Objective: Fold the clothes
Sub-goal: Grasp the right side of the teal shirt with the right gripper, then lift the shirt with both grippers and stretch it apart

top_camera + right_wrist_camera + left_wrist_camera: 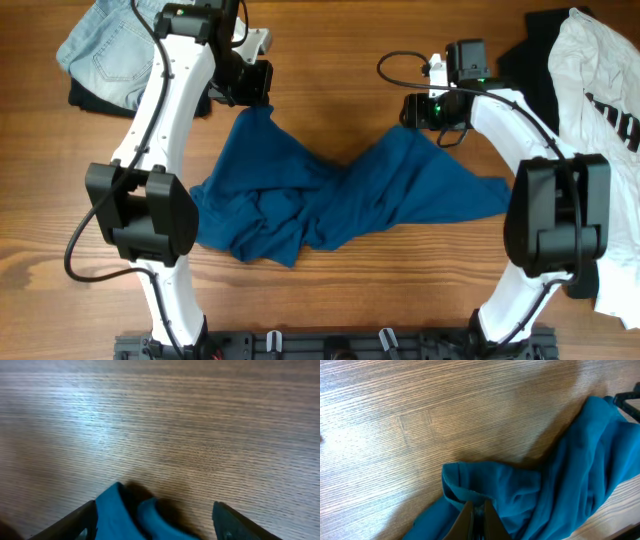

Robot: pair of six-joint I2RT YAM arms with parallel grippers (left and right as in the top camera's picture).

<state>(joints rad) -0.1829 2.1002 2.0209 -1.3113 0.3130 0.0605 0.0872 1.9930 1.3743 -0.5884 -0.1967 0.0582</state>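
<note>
On wooden table (340, 60), blue shirt (340, 200) edge pinched in left gripper (475, 510), right gripper (155, 517) wide astride another corner

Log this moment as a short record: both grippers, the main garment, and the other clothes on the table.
left gripper: shut on a corner of the blue shirt
right gripper: open, fingers wide apart, a shirt edge between them
blue shirt: crumpled, unfolded, mid-table, its two far corners at the grippers
denim: far corner beside the left arm, lying on a black piece
white tee: black print, beside the right arm, next to a second black piece
table: wood
</note>
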